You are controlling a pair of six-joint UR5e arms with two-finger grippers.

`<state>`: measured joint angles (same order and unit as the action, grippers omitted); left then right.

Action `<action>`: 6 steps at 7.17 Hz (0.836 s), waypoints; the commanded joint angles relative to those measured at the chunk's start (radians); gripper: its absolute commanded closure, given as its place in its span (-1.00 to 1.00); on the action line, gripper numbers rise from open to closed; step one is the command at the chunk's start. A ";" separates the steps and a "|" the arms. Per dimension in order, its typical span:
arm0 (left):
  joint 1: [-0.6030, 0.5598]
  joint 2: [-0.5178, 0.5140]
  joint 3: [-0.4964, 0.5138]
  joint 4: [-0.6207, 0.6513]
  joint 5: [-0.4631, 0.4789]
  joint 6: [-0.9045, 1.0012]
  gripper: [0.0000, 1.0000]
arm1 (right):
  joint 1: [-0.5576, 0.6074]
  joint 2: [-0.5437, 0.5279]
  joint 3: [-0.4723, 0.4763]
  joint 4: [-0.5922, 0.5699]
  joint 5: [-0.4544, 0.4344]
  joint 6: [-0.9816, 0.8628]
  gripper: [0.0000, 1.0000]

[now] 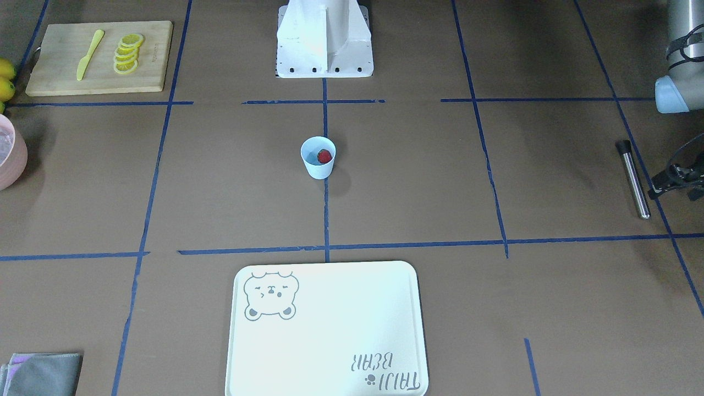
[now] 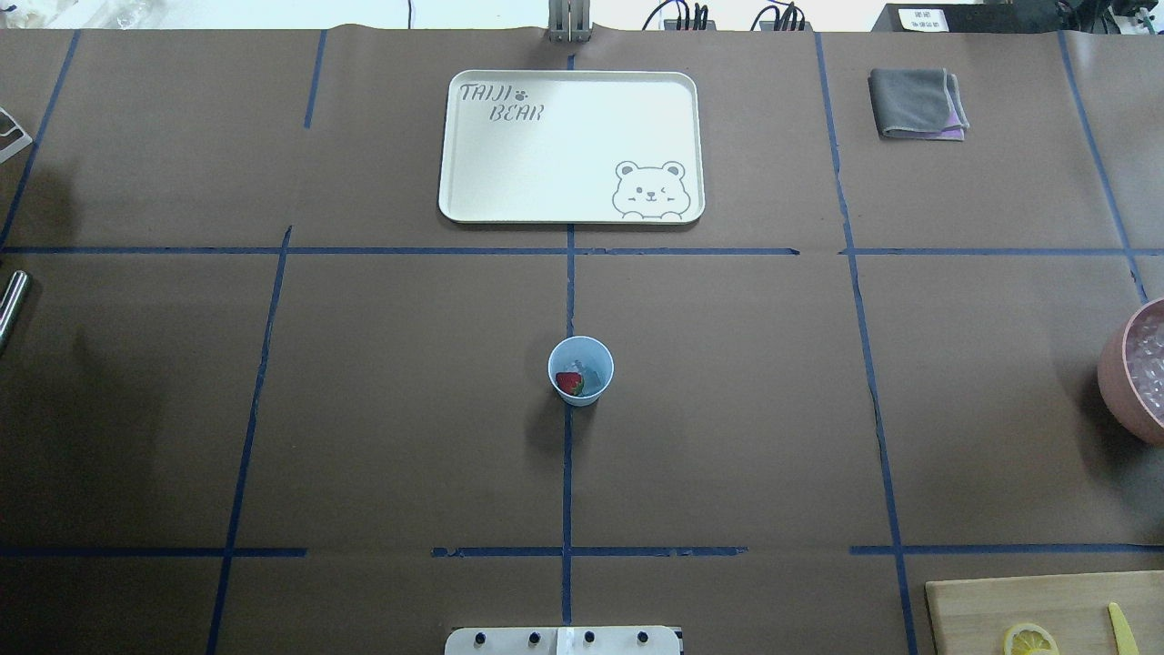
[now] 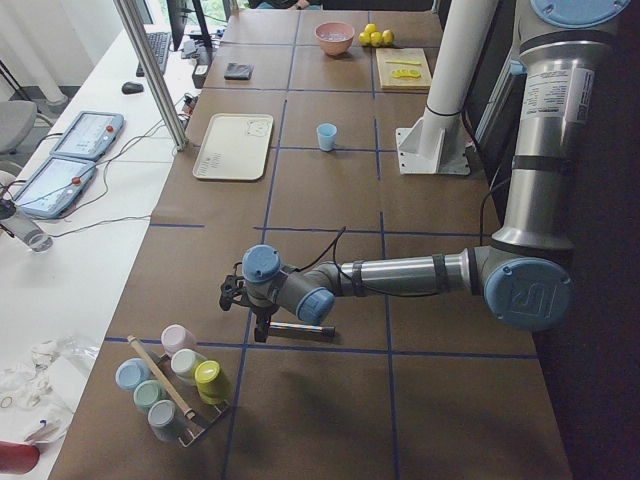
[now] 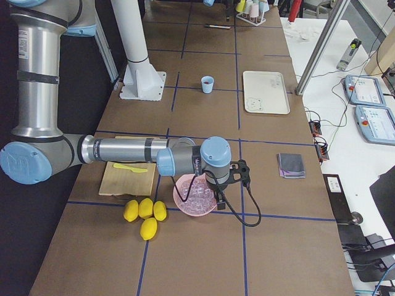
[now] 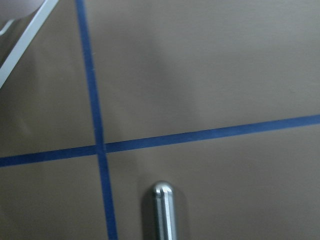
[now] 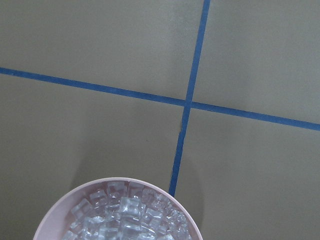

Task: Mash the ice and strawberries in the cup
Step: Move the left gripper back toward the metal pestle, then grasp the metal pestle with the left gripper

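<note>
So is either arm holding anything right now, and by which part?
Nothing that shows. The left gripper is beside the metal muddler lying on the table; the right gripper hangs over the pink bowl of ice cubes.

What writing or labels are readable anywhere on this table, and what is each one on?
"TAIJI BEAR", beside a paw print: on the pale tray.
Sticker on the left arm: too small to read.
</note>
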<state>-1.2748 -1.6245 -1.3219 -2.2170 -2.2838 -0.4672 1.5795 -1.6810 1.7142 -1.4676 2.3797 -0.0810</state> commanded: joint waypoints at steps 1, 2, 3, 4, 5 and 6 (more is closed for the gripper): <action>0.034 0.000 0.026 -0.023 0.012 -0.022 -1.00 | 0.000 0.000 -0.001 0.000 0.003 0.001 -0.99; 0.079 0.000 0.027 -0.021 0.051 -0.025 -1.00 | 0.000 0.000 -0.001 0.000 0.003 0.000 -0.99; 0.097 0.002 0.032 -0.021 0.072 -0.025 -1.00 | 0.000 0.000 -0.001 0.000 0.003 0.000 -0.99; 0.097 0.002 0.038 -0.023 0.073 -0.024 -1.00 | 0.000 0.000 -0.002 0.000 0.003 0.000 -0.99; 0.097 0.002 0.038 -0.023 0.073 -0.022 -0.99 | 0.000 0.000 -0.001 0.000 0.003 0.001 -0.99; 0.097 0.002 0.038 -0.023 0.072 -0.024 -0.94 | 0.000 0.000 -0.001 0.000 0.003 0.001 -0.99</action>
<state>-1.1794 -1.6230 -1.2849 -2.2394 -2.2123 -0.4904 1.5800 -1.6812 1.7130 -1.4680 2.3823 -0.0803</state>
